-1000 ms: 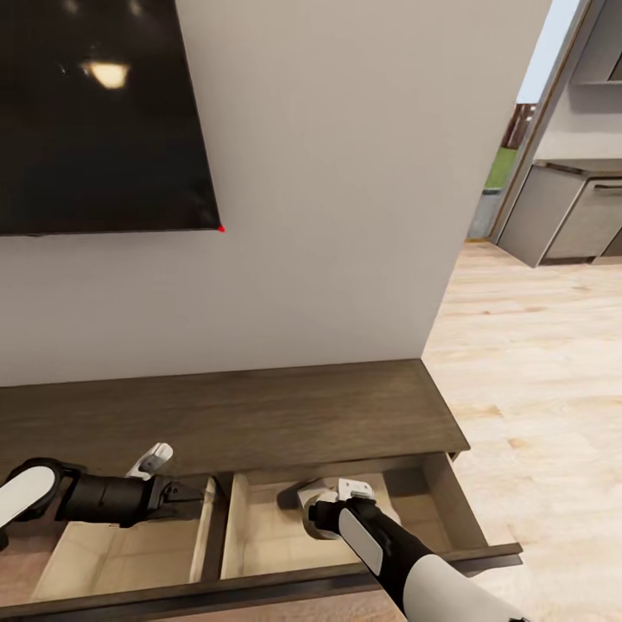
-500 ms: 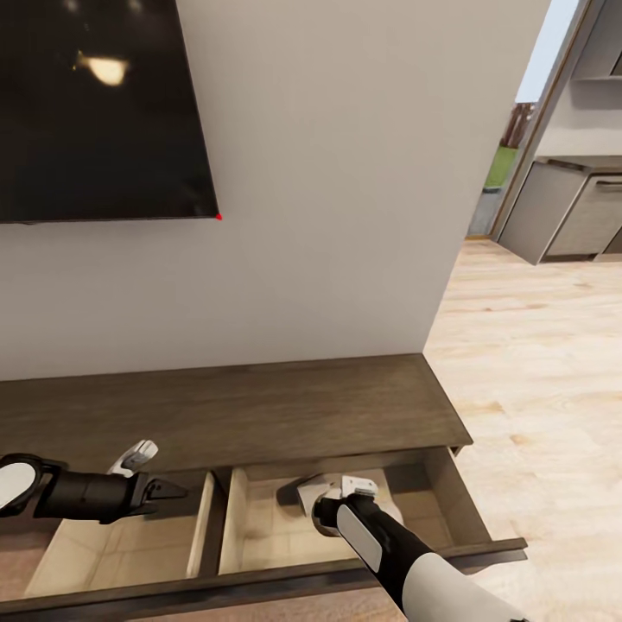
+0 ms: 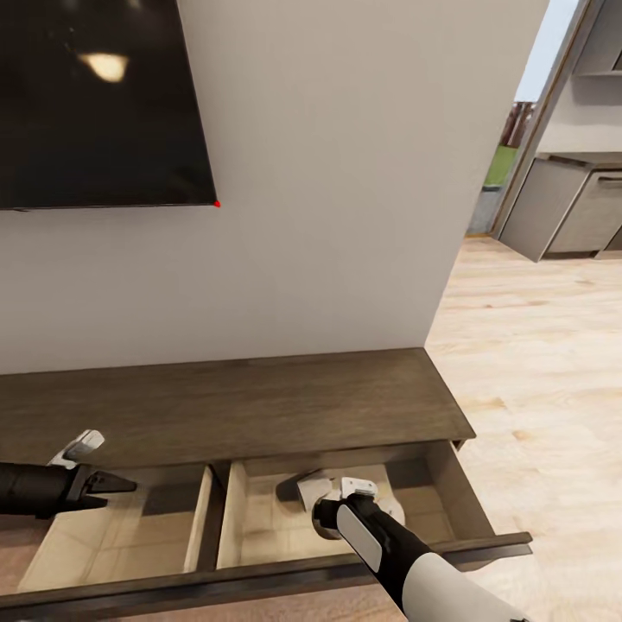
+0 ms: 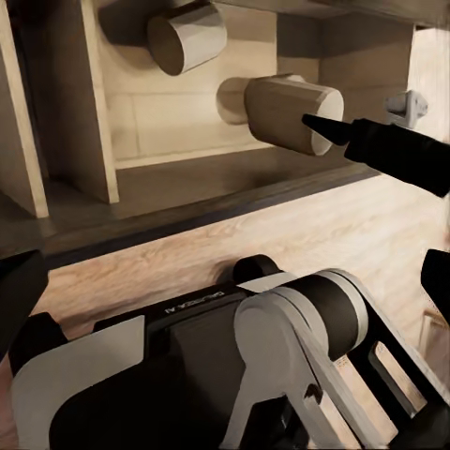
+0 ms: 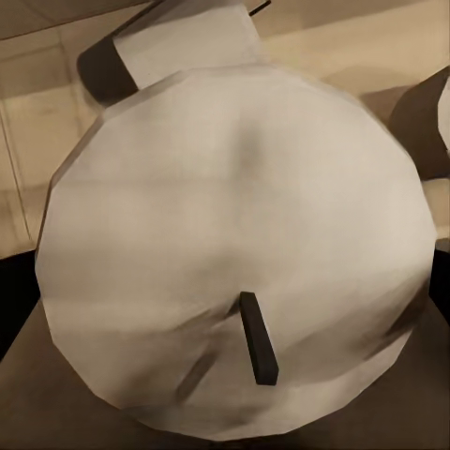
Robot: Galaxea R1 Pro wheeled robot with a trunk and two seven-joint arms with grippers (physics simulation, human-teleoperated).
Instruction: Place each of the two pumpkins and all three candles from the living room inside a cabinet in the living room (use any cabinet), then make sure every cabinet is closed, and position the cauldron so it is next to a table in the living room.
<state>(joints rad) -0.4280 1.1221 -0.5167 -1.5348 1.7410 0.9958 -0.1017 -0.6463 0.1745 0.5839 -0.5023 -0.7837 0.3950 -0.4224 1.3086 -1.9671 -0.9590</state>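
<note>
The dark-brown cabinet (image 3: pixel 259 406) has its wide drawer (image 3: pixel 259 580) pulled out, showing pale compartments. White candles (image 3: pixel 304 486) (image 3: pixel 389 510) lie in the right compartment. My right gripper (image 3: pixel 335 497) reaches down among them. In the right wrist view one candle (image 5: pixel 234 244) shows its wick end up close, with parts of two more (image 5: pixel 178 47) (image 5: pixel 433 117) behind it. Its dark fingers sit wide apart at the picture's sides, off the candle. The left wrist view looks at two candles (image 4: pixel 187 37) (image 4: pixel 277 112), with the right gripper (image 4: pixel 314 122) pointing at the nearer one's end. My left gripper (image 3: pixel 108 484) hovers open over the left compartment's edge.
A black TV (image 3: pixel 95 104) hangs on the grey wall above the cabinet. A divider (image 3: pixel 212 518) splits the drawer. Light wood floor (image 3: pixel 536 363) runs right toward grey kitchen cupboards (image 3: pixel 561 216). My own base (image 4: pixel 234 366) is close to the drawer front.
My left arm has drawn back to the left, away from the drawer's divider. The head view has shifted slightly. The right arm and the candles have stayed put.
</note>
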